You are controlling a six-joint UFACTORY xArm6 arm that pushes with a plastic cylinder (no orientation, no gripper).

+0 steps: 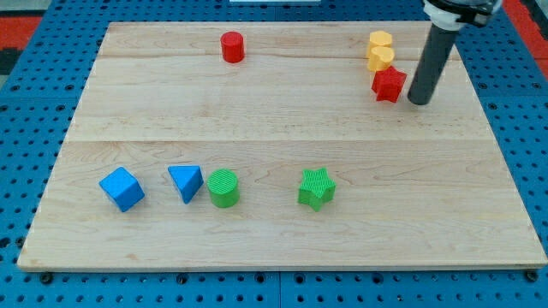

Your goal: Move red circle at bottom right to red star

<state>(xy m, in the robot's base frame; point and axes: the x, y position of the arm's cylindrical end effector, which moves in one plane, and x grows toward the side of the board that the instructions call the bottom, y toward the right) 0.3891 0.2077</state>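
Note:
A red circle block [232,46] stands near the view's top, left of centre. A red star block [389,84] lies at the upper right, just below two yellow blocks [381,50] stacked one above the other in the view. My tip [419,102] rests on the board just right of the red star, a small gap from it. The dark rod rises from the tip to the view's top right corner.
Along the lower part of the wooden board [282,231] lie a blue cube [121,188], a blue triangle [186,181], a green circle [224,187] and a green star [316,188]. A blue pegboard surrounds the board.

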